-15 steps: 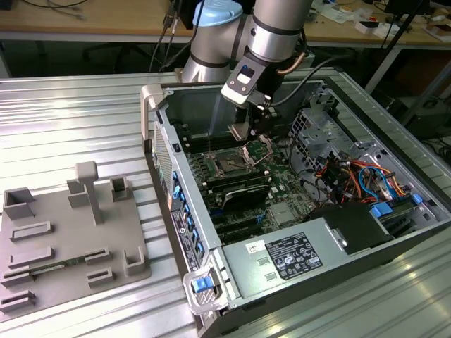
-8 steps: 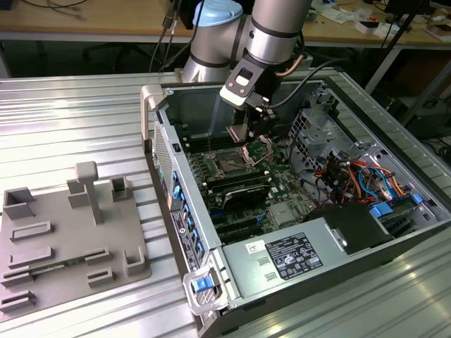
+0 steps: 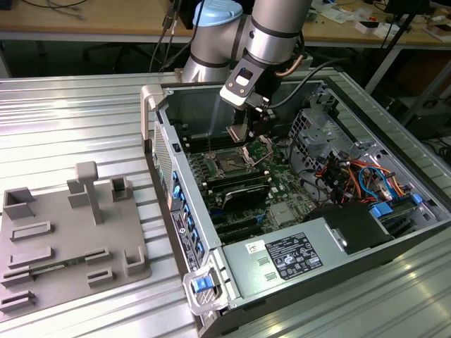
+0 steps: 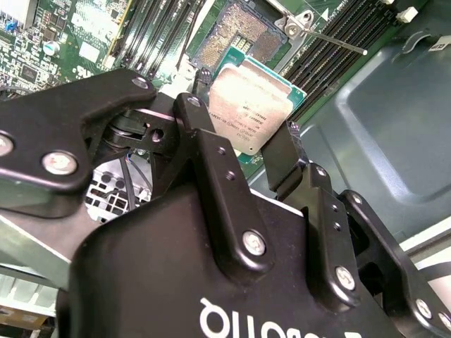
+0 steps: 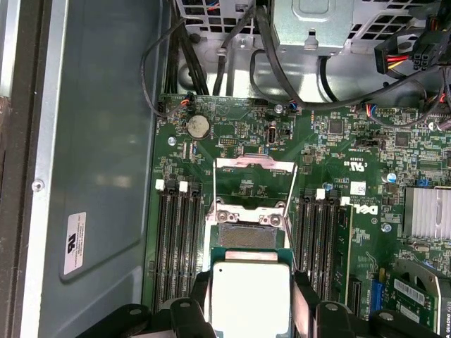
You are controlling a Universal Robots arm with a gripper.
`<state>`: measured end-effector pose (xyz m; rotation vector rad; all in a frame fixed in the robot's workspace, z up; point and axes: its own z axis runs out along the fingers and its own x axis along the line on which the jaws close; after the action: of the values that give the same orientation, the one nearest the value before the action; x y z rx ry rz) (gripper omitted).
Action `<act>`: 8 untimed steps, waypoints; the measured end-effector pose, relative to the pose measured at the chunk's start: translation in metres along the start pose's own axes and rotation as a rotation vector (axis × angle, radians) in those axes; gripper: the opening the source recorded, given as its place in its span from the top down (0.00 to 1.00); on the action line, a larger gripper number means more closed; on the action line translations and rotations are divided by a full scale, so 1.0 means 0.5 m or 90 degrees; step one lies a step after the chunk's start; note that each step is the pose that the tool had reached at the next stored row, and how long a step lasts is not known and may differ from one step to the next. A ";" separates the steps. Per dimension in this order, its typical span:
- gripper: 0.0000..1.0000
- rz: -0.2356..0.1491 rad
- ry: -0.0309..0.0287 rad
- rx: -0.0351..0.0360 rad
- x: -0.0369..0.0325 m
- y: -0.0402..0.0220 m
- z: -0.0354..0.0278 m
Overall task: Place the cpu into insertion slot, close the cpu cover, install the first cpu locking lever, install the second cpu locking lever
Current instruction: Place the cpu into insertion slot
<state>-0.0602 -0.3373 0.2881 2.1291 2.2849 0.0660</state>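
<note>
Black gripper (image 4: 243, 134) links crowd the front of the second wrist view. Both fingers are clamped on opposite edges of the cpu (image 4: 250, 98), whose tan face is toward the lens. Beyond it lies the open slot (image 4: 236, 35) on the green board (image 4: 70, 42), with a thin lever (image 4: 335, 40) standing clear beside it. In the first wrist view the cpu (image 5: 250, 303) hangs just short of the slot (image 5: 246, 236), which sits between two banks of memory slots (image 5: 176, 239). The cover (image 5: 254, 163) stands flipped back on the far side. From the exterior view the arm reaches down into the case (image 3: 162, 120) and holds the cpu (image 3: 238, 134), seemingly tilted, above the slot (image 3: 231, 163). Placing looks under way, with nothing seated. Doing it well probably means levelling the plate, squaring its corners to the rim, lowering straight without sliding, and letting go only once it sits flat. The slot's contacts, any corner mark on the cpu and a second lever are too fine to make out. Where the fingers bear on the cpu's edges is partly hidden.
</note>
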 end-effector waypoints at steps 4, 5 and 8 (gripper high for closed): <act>0.45 0.000 0.0003 0.0036 0.000 0.000 0.001; 0.45 0.000 0.0003 0.0037 0.000 0.000 0.001; 0.45 0.000 0.0003 0.0043 0.000 0.000 0.001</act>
<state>-0.0602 -0.3373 0.2876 2.1327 2.2885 0.0590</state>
